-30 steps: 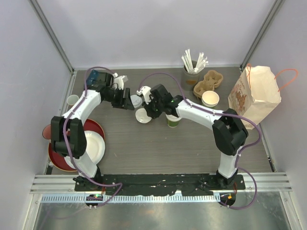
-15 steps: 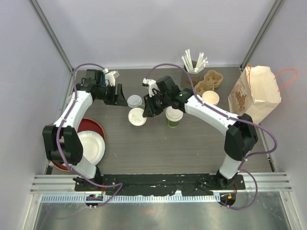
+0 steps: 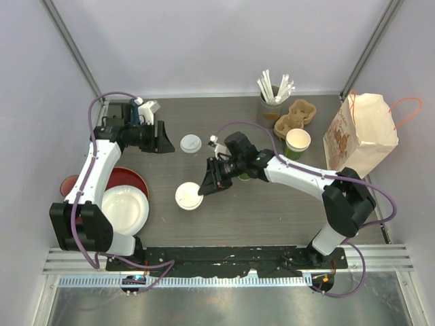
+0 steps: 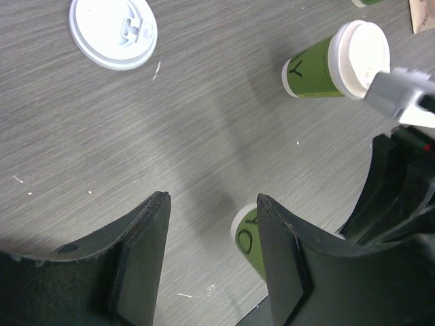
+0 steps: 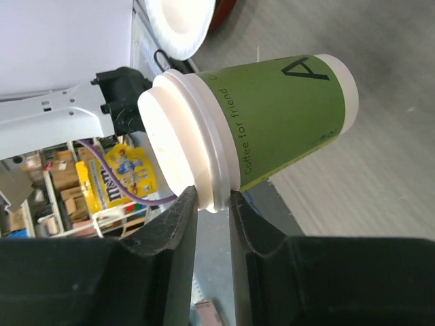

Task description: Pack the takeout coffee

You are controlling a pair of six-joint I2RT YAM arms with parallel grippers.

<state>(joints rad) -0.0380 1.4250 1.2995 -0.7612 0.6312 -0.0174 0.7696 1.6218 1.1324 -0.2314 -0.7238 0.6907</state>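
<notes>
R gripper (image 3: 202,188) moved lidded cup (image 3: 188,195) from mid-surface toward near edge, leftward. L gripper (image 3: 162,138) drew back-left, now clear of loose lid (image 3: 191,142).

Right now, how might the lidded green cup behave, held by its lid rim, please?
The right gripper grips the green cup only by its lid, which may pop off. Round and tapered, it likely rolls if dropped.

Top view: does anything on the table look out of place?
A white plastic lid lies loose on the grey table, while one green paper cup at the back right stands uncovered. The right gripper pinches a lidded green cup only by its lid's rim.
</notes>
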